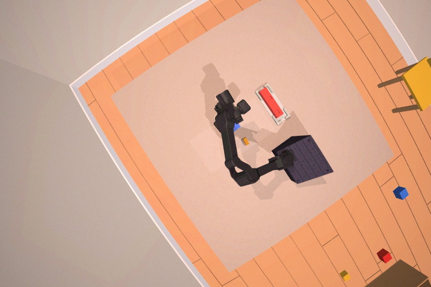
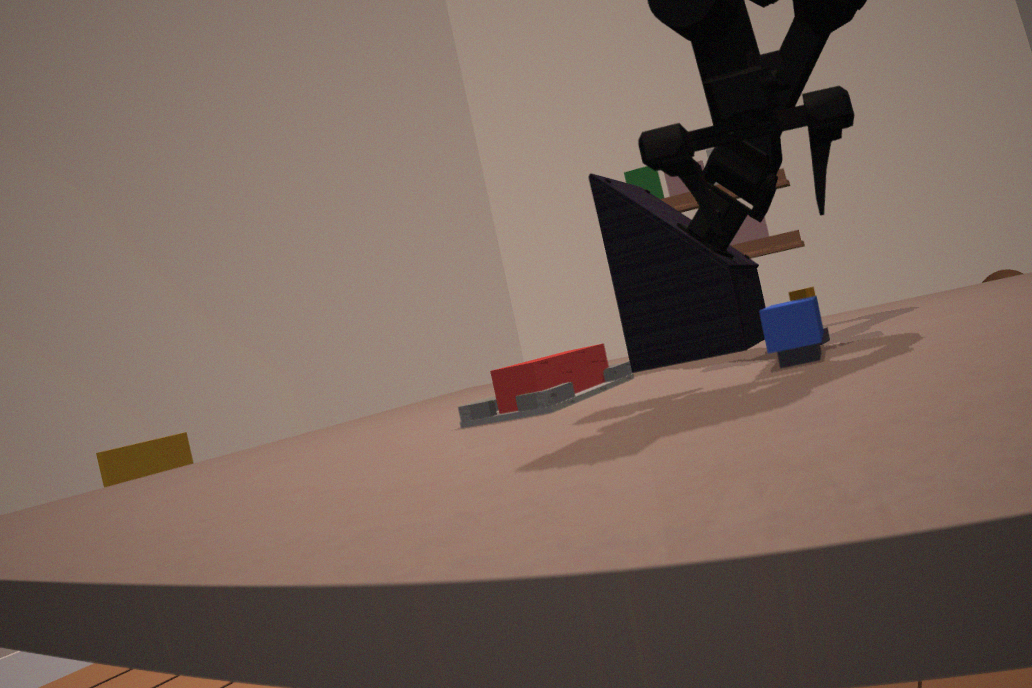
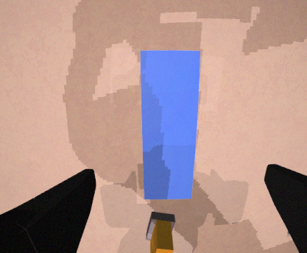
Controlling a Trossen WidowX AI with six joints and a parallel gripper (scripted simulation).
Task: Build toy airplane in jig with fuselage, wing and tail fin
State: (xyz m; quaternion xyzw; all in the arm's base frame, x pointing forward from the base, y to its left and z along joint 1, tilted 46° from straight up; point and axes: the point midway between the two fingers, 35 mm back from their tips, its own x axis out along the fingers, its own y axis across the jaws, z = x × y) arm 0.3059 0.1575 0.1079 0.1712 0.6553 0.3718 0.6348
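Note:
The red fuselage (image 1: 271, 102) (image 2: 550, 374) lies in the pale grey cradle (image 1: 283, 118) (image 2: 477, 411), low between its raised blocks and looking level. The blue wing (image 1: 237, 127) (image 2: 792, 326) (image 3: 176, 110) rests on a dark stand (image 2: 799, 357), partly hidden under the arm in the top view. The orange tail fin (image 1: 245, 141) (image 2: 802, 292) (image 3: 163, 235) stands in a small dark holder (image 3: 163, 216) beside the wing's near end. My gripper (image 3: 183, 176) is open and empty above the table, its fingertips on either side of the wing's near end in the wrist view, not touching it.
The dark block (image 1: 307, 159) (image 2: 679, 300) bearing the arm's base stands near the cradle and the parts. A yellow chair (image 1: 422, 84) and small cubes, one blue (image 1: 401, 192) and one red (image 1: 384, 255), are off the table.

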